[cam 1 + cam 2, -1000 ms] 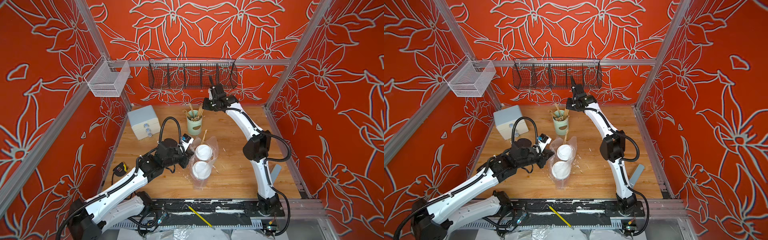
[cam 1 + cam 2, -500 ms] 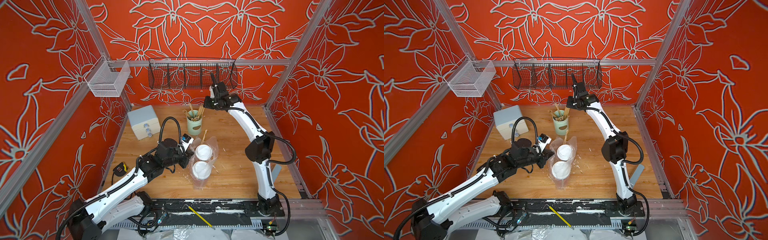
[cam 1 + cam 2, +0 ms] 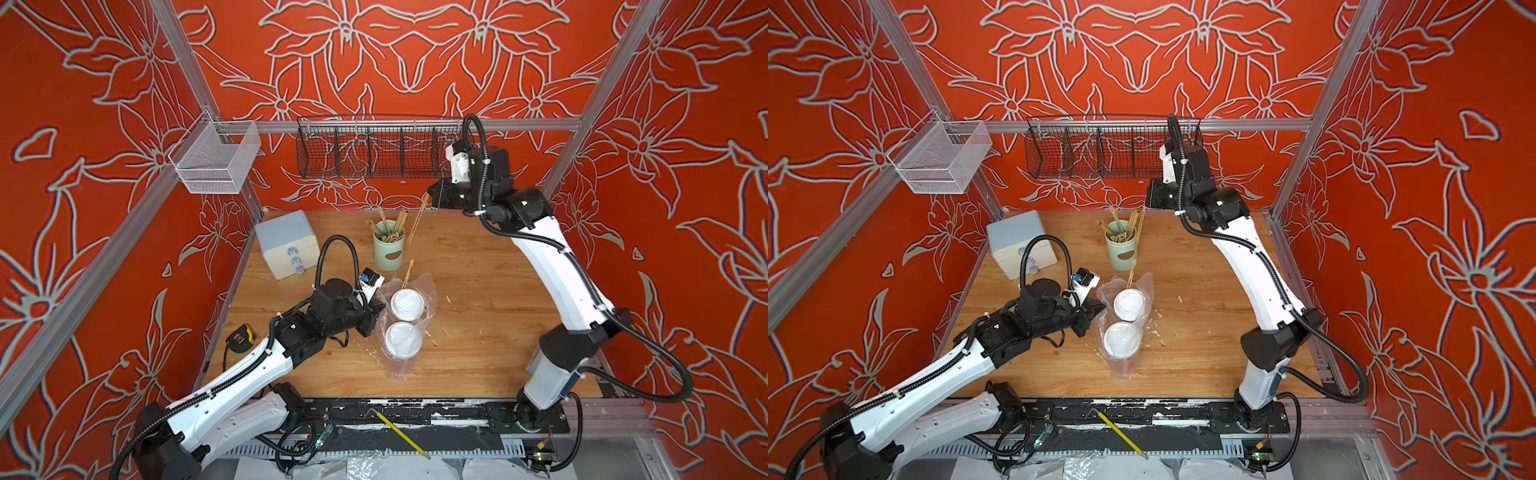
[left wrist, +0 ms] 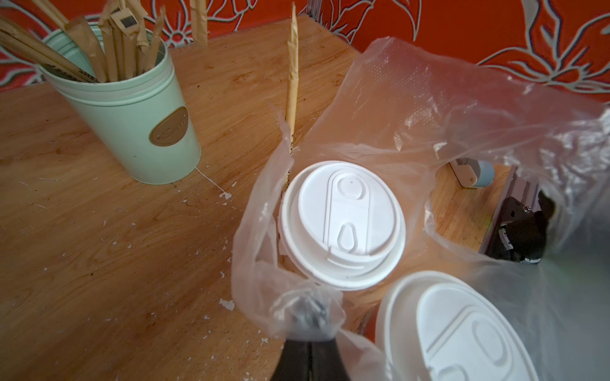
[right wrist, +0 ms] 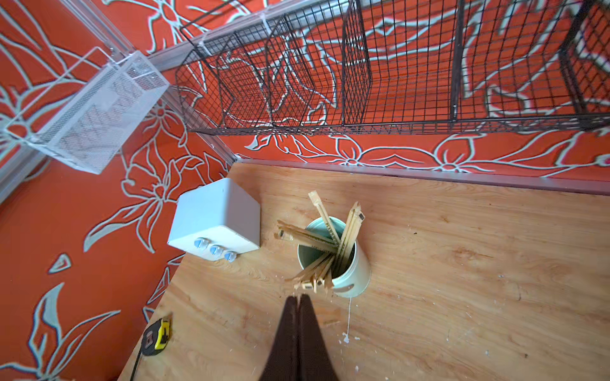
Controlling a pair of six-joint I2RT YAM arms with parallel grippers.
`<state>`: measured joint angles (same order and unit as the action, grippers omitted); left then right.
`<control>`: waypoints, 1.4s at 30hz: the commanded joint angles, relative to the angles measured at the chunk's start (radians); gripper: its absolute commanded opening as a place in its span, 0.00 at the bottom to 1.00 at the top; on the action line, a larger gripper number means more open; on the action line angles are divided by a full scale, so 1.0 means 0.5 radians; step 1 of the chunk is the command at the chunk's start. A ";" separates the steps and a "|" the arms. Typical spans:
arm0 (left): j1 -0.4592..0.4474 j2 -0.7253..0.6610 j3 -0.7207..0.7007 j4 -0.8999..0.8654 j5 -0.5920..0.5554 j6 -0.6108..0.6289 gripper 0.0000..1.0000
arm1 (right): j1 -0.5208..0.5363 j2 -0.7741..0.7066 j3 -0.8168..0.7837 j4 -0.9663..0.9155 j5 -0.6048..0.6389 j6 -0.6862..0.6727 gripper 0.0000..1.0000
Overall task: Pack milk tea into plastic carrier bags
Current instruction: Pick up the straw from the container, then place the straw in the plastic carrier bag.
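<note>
Midway across the desk (image 3: 478, 291), both milk tea cups (image 3: 407, 305) stand inside the limp, slippery plastic bag (image 4: 412, 99). Left tool (image 4: 308, 316) clamps its rim; right tool (image 5: 298, 298) pinches a wrapped stick (image 3: 417, 222). Lifting probably needs both handles.

A robot lab booth: aluminium frame (image 3: 532, 123), floral backdrop walls (image 3: 415, 50), bench-mounted arms (image 3: 552, 266).

Right arm repositioned: its elbow (image 3: 577, 347) has swung out toward the table's right side and dropped lower. In a top view the wrist now sits higher, across the right end of the black wire basket (image 3: 374, 153). The right gripper (image 3: 430, 198), jaws closed, has risen away from the pale green holder (image 3: 388, 254); its pinched paper-wrapped straw (image 3: 417, 222) now hangs beside the holder.
</note>
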<state>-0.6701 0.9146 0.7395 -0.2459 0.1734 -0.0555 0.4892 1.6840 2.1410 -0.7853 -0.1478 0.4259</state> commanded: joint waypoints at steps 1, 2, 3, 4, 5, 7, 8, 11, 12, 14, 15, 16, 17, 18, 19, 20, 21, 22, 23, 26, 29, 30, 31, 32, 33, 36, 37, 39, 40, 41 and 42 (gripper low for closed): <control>-0.011 -0.055 -0.022 -0.030 -0.059 0.016 0.00 | 0.008 -0.243 -0.153 -0.006 -0.029 -0.051 0.00; -0.013 -0.067 -0.022 -0.041 -0.070 0.013 0.00 | 0.009 -0.334 -0.204 0.000 -0.032 -0.048 0.00; -0.011 -0.079 -0.023 -0.048 -0.076 0.010 0.00 | 0.011 -0.420 -0.264 0.005 -0.038 -0.038 0.00; -0.013 -0.089 -0.026 -0.054 -0.083 0.007 0.00 | 0.012 -0.489 -0.310 0.014 -0.048 -0.024 0.00; -0.013 -0.102 -0.033 -0.054 -0.087 0.004 0.00 | 0.012 -0.580 -0.363 0.031 -0.076 -0.002 0.00; -0.014 -0.113 -0.041 -0.056 -0.089 -0.002 0.00 | 0.012 -0.689 -0.445 0.038 -0.176 0.051 0.00; -0.013 -0.116 -0.037 -0.065 -0.091 -0.007 0.00 | 0.013 -0.729 -0.469 0.023 -0.244 0.085 0.00; -0.015 -0.120 -0.022 -0.100 -0.097 -0.017 0.00 | 0.018 -0.821 -0.552 0.023 -0.407 0.172 0.00; -0.016 -0.124 -0.022 -0.103 -0.098 -0.021 0.00 | 0.021 -0.856 -0.592 0.045 -0.456 0.202 0.00; -0.016 -0.132 -0.025 -0.112 -0.103 -0.030 0.00 | 0.026 -0.910 -0.655 0.081 -0.535 0.259 0.00; -0.016 -0.135 -0.025 -0.119 -0.107 -0.038 0.00 | 0.029 -0.933 -0.683 0.097 -0.584 0.290 0.00; -0.016 -0.138 -0.022 -0.124 -0.112 -0.045 0.00 | 0.038 -0.952 -0.703 0.105 -0.625 0.316 0.00; -0.016 -0.144 -0.021 -0.131 -0.119 -0.051 0.00 | 0.051 -0.972 -0.731 0.117 -0.660 0.339 0.00; -0.019 -0.154 -0.022 -0.135 -0.127 -0.058 0.00 | 0.074 -0.993 -0.768 0.133 -0.687 0.365 0.00; -0.019 -0.164 -0.023 -0.139 -0.131 -0.063 0.00 | 0.093 -1.007 -0.795 0.143 -0.702 0.382 0.00; -0.022 -0.174 -0.025 -0.143 -0.139 -0.068 0.00 | 0.116 -1.018 -0.821 0.143 -0.726 0.402 0.00; -0.025 -0.184 -0.027 -0.146 -0.143 -0.071 0.00 | 0.142 -1.025 -0.835 0.130 -0.739 0.410 0.00; -0.027 -0.192 -0.028 -0.151 -0.148 -0.073 0.00 | 0.170 -1.028 -0.847 0.119 -0.738 0.414 0.00; -0.028 -0.199 -0.031 -0.152 -0.155 -0.073 0.00 | 0.209 -1.033 -0.852 0.101 -0.750 0.405 0.00; -0.038 -0.206 -0.031 -0.153 -0.160 -0.076 0.00 | 0.299 -1.033 -0.843 0.025 -0.716 0.377 0.00; -0.046 -0.200 -0.028 -0.159 -0.161 -0.076 0.00 | 0.392 -1.029 -0.899 -0.020 -0.658 0.352 0.00; -0.049 -0.200 -0.027 -0.159 -0.163 -0.078 0.00 | 0.415 -1.025 -0.940 -0.017 -0.650 0.352 0.00; -0.050 -0.202 -0.028 -0.158 -0.165 -0.079 0.00 | 0.434 -1.024 -0.982 0.001 -0.647 0.357 0.00; -0.054 -0.203 -0.027 -0.159 -0.163 -0.079 0.00 | 0.460 -1.016 -1.035 0.016 -0.640 0.353 0.00; -0.057 -0.205 -0.025 -0.162 -0.163 -0.079 0.00 | 0.481 -1.011 -1.085 0.035 -0.623 0.351 0.00; -0.068 -0.220 -0.030 -0.162 -0.167 -0.082 0.00 | 0.544 -1.007 -1.235 0.144 -0.547 0.329 0.00; -0.073 -0.224 -0.031 -0.162 -0.170 -0.082 0.00 | 0.556 -1.009 -1.277 0.197 -0.539 0.328 0.00; -0.080 -0.236 -0.031 -0.168 -0.182 -0.082 0.00 | 0.577 -1.012 -1.343 0.291 -0.502 0.330 0.00; -0.083 -0.241 -0.031 -0.171 -0.184 -0.083 0.00 | 0.584 -1.012 -1.359 0.327 -0.490 0.326 0.00; -0.086 -0.248 -0.031 -0.171 -0.187 -0.085 0.00 | 0.589 -1.014 -1.363 0.345 -0.473 0.322 0.00; -0.089 -0.252 -0.033 -0.171 -0.188 -0.084 0.00 | 0.592 -1.012 -1.357 0.346 -0.464 0.316 0.00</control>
<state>-0.7067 0.8062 0.7364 -0.3149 0.0883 -0.0940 0.7757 1.1919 1.4574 -0.6945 -0.4225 0.5980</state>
